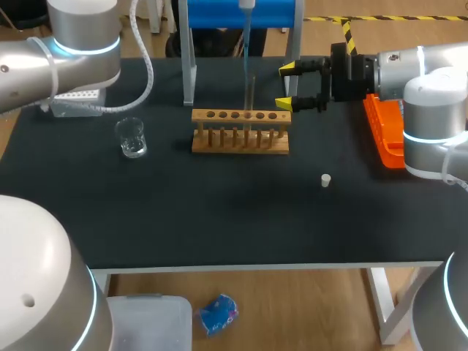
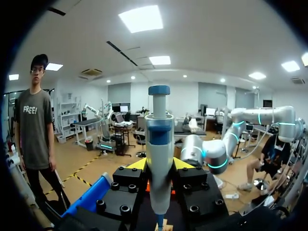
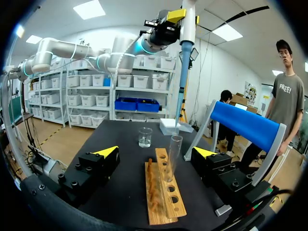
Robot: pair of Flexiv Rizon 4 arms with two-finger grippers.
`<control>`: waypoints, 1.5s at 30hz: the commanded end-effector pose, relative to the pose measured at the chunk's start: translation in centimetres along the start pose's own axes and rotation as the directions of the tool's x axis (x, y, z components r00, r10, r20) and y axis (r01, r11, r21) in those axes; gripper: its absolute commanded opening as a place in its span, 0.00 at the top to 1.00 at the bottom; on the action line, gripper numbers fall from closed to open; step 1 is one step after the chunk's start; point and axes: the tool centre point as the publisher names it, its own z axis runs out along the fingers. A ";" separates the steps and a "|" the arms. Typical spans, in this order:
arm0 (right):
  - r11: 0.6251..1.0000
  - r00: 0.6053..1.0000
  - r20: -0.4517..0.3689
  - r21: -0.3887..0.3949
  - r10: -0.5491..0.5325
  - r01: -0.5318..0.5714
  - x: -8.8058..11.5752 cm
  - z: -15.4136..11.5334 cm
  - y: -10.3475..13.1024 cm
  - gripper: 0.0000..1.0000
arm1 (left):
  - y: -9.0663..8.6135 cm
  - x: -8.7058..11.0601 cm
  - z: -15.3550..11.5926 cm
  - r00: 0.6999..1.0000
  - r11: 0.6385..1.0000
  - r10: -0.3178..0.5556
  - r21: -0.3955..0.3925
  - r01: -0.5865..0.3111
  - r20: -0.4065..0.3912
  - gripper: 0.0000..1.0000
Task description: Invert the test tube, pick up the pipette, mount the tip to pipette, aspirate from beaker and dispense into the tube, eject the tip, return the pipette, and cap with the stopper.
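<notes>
My left gripper [image 2: 159, 166] is shut on the white and blue pipette [image 2: 159, 159], which stands upright between its yellow tips. In the right wrist view the pipette [image 3: 186, 43] hangs over the rack, and its long blue tip [image 3: 179, 103] points down at the mouth of the clear test tube [image 3: 173, 156]. The tube [image 1: 252, 93] stands upright in the wooden rack [image 1: 240, 132]. My right gripper [image 1: 287, 87] is open beside the rack's right end, fingers level, with nothing between them. The glass beaker [image 1: 132, 137] stands left of the rack. The white stopper [image 1: 326, 180] lies on the mat.
A white tip box [image 1: 77, 103] sits at the back left under my left arm. An orange holder [image 1: 384, 131] lies at the right, below my right arm. The blue pipette stand [image 1: 238, 11] rises behind the rack on grey legs.
</notes>
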 end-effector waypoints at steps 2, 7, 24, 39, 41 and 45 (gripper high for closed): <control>1.000 1.000 -0.001 0.000 -0.001 0.001 0.0 0.0 -0.1 0.00 | -0.3 -0.1 0.3 1.000 1.000 0.001 -0.006 -0.001 -0.009 1.00; 1.000 1.000 -0.001 0.000 -0.001 0.001 0.0 0.0 -0.1 0.00 | -0.4 0.0 0.8 1.000 1.000 0.006 0.002 -0.006 -0.021 1.00; 1.000 1.000 -0.001 0.000 -0.001 0.001 0.0 0.0 -0.1 0.00 | 2.5 -0.7 1.6 0.999 1.000 -0.020 0.016 0.020 -0.034 1.00; 1.000 1.000 -0.001 0.000 -0.001 0.001 0.0 0.0 -0.1 0.00 | 3.6 -0.7 0.9 0.999 0.998 -0.049 -0.042 0.049 -0.005 1.00; 1.000 1.000 -0.001 0.000 -0.001 0.001 0.0 0.0 -0.1 0.00 | 3.7 -0.7 0.8 0.999 0.998 -0.048 -0.049 0.048 -0.001 1.00; 1.000 1.000 -0.001 0.000 -0.001 0.001 0.0 0.0 -0.1 0.00 | 3.7 -0.9 0.9 0.999 0.998 -0.041 -0.047 0.041 0.004 1.00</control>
